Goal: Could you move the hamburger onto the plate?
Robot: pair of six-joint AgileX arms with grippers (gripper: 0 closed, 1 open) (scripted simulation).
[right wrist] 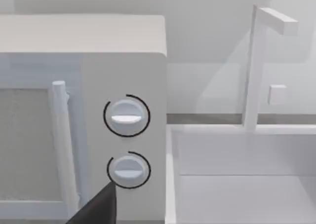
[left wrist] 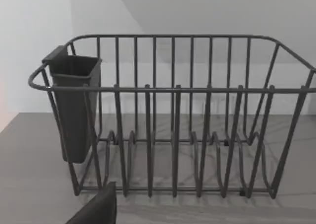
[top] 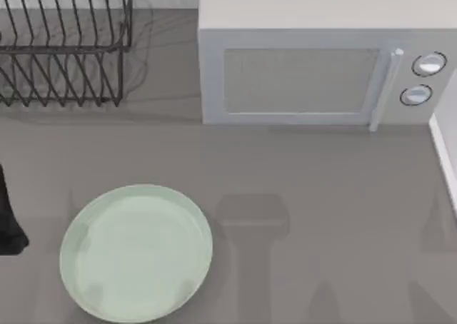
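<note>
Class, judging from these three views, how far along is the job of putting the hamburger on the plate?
Nothing looks done yet: the plate sits bare at the table's front left. Nothing is in hand either; the left arm waits at the left edge, its wrist camera facing the dish rack, while the right wrist camera faces the microwave and the sink. Left to do: locating the hamburger, grasping it, and placing it on the plate.

The top view looks straight down on the grey worktop (top: 321, 195), with a wire dish rack (top: 64, 46) at far left and a microwave (top: 314, 74) at far right. The left wrist view faces that rack (left wrist: 173, 120) level and close. The right wrist view faces the microwave's two dials (right wrist: 127, 140) at close range, a white sink (right wrist: 242, 174) beside it.
</note>
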